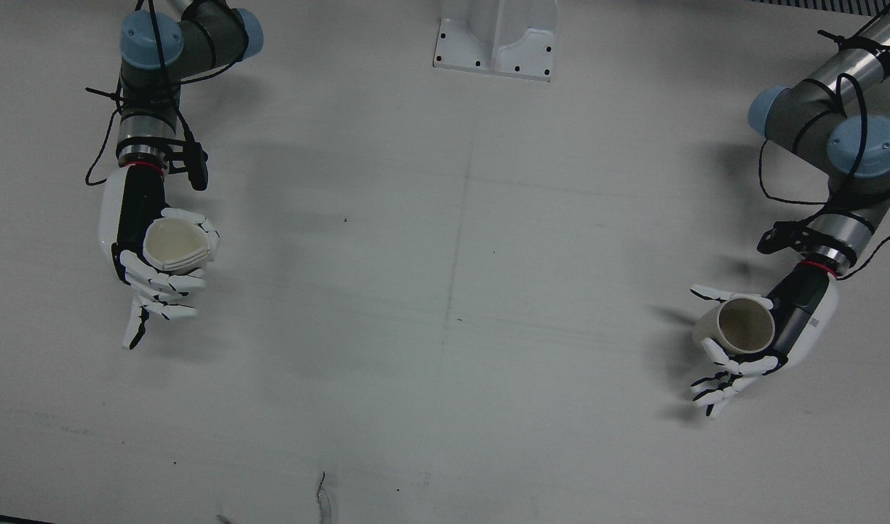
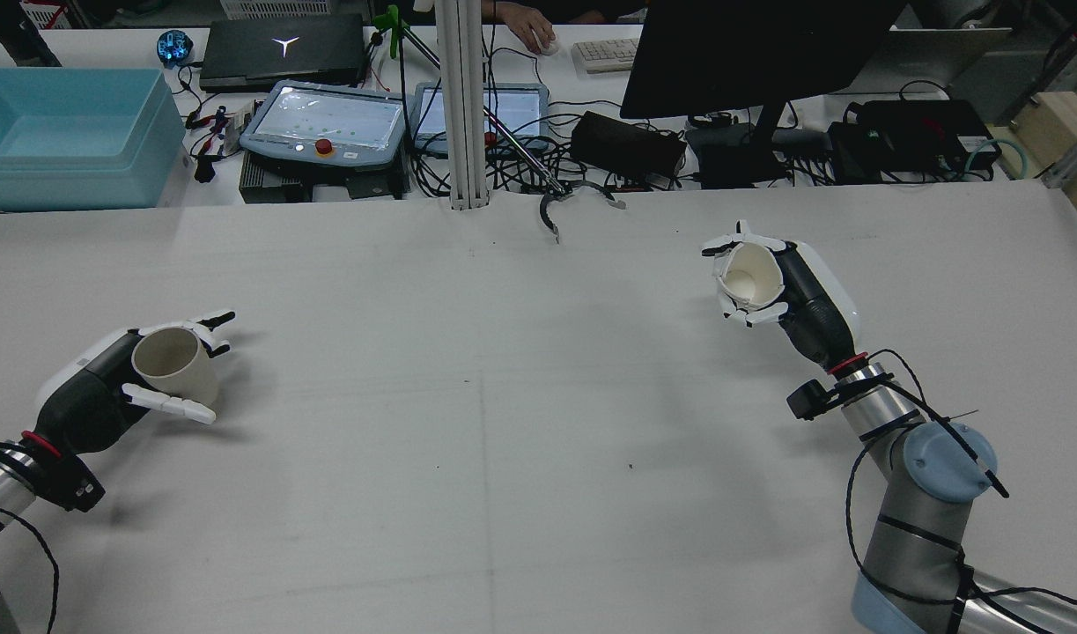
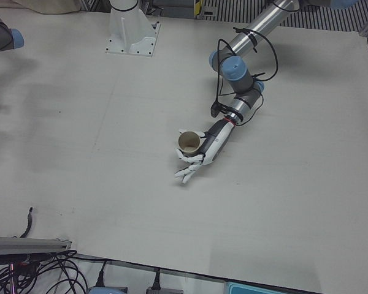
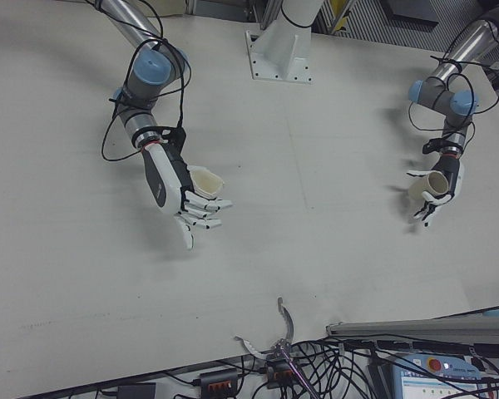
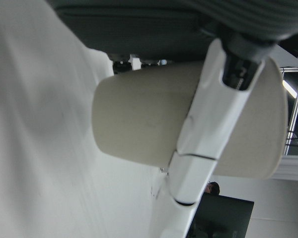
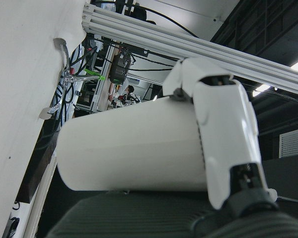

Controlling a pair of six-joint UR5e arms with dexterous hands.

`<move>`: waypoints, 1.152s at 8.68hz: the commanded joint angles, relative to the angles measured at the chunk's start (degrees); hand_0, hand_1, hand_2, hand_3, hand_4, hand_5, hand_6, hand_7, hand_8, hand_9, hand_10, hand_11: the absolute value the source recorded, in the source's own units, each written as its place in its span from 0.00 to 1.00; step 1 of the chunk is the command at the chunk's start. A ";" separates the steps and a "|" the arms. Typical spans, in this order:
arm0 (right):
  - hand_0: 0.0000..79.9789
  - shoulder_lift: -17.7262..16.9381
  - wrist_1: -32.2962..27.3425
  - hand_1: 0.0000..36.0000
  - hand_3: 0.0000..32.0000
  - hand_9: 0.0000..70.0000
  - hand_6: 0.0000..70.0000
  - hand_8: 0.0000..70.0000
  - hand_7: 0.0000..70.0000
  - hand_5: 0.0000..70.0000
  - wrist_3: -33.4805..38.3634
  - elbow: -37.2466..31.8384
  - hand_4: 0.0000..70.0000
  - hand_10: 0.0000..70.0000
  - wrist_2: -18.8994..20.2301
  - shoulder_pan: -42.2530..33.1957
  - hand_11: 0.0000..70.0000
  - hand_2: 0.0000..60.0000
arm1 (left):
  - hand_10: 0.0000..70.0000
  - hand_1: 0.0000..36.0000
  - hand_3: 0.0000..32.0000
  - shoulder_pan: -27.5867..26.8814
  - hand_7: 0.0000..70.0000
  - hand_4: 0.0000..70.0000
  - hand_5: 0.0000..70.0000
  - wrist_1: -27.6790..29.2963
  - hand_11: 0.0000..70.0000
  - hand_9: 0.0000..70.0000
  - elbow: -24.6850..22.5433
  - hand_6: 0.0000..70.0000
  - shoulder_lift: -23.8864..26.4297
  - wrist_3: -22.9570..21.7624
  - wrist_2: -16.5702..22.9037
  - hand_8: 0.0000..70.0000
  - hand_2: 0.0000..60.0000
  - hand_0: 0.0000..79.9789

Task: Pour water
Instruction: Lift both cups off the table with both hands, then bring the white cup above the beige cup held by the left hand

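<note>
Front view: the right hand (image 1: pixel 161 273) grasps a pale paper cup (image 1: pixel 174 244) near the table (image 1: pixel 445 291)'s edge on the view's left, mouth up; its rim looks squeezed out of round, and I cannot tell whether anything is inside. The left hand (image 1: pixel 750 346) grasps a second cup (image 1: pixel 739 327) near the opposite edge, mouth tilted toward the camera. The whole middle of the table lies bare between them, the white pedestal base (image 1: pixel 497 40) at the far edge.

Rear view: the left hand's cup stands roughly upright above the table, its lower half partly hidden by a finger. The right hand's cup is held roughly upright, its inside pale and unreadable. Behind the table's far edge sit a blue bin (image 2: pixel 67 132), two teach pendants (image 2: pixel 327 123), a monitor (image 2: pixel 758 53) and cables.

Left-front view: only the left arm shows whole; the cup is small and its contents hidden.

Right-front view: both hands hold their cups well apart.

Left hand view: a finger crosses the cup's wall, the rim partly hidden behind it.

Right hand view: a finger covers the cup's rim end.
</note>
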State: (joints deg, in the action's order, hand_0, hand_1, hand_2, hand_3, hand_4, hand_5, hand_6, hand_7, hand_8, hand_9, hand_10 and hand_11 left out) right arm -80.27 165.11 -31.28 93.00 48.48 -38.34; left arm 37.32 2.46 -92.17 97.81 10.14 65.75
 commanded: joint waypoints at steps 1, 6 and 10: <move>1.00 0.03 1.00 1.00 0.00 0.46 0.76 0.38 0.83 0.29 -0.27 2.71 0.53 0.00 0.04 -0.06 0.00 1.00 | 0.17 1.00 0.00 -5.75 0.18 1.00 1.00 -10.33 0.29 0.07 -0.11 0.26 15.25 3.38 -0.09 0.12 0.18 1.00; 1.00 1.86 3.45 1.00 0.00 0.47 0.81 0.40 0.85 0.30 -3.08 7.54 0.54 0.00 0.04 0.02 0.00 1.00 | 0.17 1.00 0.00 -8.93 0.17 1.00 1.00 -13.34 0.29 0.07 -0.20 0.24 20.65 4.80 -0.18 0.12 1.00 1.00; 1.00 4.68 8.91 1.00 0.00 0.39 0.77 0.35 0.77 0.30 -26.24 20.19 0.42 0.00 5.98 1.34 0.00 1.00 | 0.17 1.00 0.00 -12.61 0.18 1.00 1.00 -14.58 0.29 0.07 0.24 0.24 25.48 7.61 -0.18 0.11 1.00 1.00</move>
State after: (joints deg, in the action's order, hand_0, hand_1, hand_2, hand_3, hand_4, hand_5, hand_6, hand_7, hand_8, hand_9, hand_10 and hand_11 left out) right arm -76.82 172.01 -45.00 106.93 49.82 -37.77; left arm 27.13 -11.54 -92.19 120.56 16.02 65.57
